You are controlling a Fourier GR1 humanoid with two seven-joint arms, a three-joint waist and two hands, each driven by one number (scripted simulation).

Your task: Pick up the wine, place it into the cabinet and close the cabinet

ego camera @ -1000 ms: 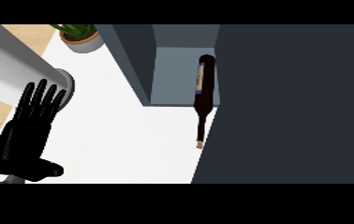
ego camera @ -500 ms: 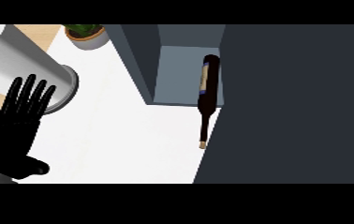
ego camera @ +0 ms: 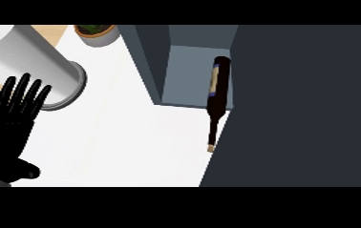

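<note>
Spread and upright, the left robot hand (ego camera: 20, 112) shows at the left edge of the head view, black fingers (ego camera: 28, 91) straight and fanned apart, thumb (ego camera: 25, 171) jutting out low toward the right. It holds nothing and touches nothing that can be seen. Its fingertips overlap the lower side of a large grey cylinder (ego camera: 38, 69) that stands upright in the upper left corner, its round rimmed base toward the lower right.

No right robot hand is in view.

Wine (ego camera: 217, 98) lies on its side at the cabinet (ego camera: 190, 74) mouth. Its dark body with a bluish label rests on the grey cabinet floor, close against the dark panel (ego camera: 289, 108) that fills the right side of the view; whether it touches that panel cannot be told. Its neck points down the view, passing over the cabinet's front edge and out above the white worktop (ego camera: 127, 141), with the pale tip just beside the panel's slanted edge.

The cabinet's left wall (ego camera: 144, 60) stands as a blue-grey slab between the bottle and the cylinder. A potted plant (ego camera: 97, 32) sits at the top edge, beside that wall, partly cut off.
</note>
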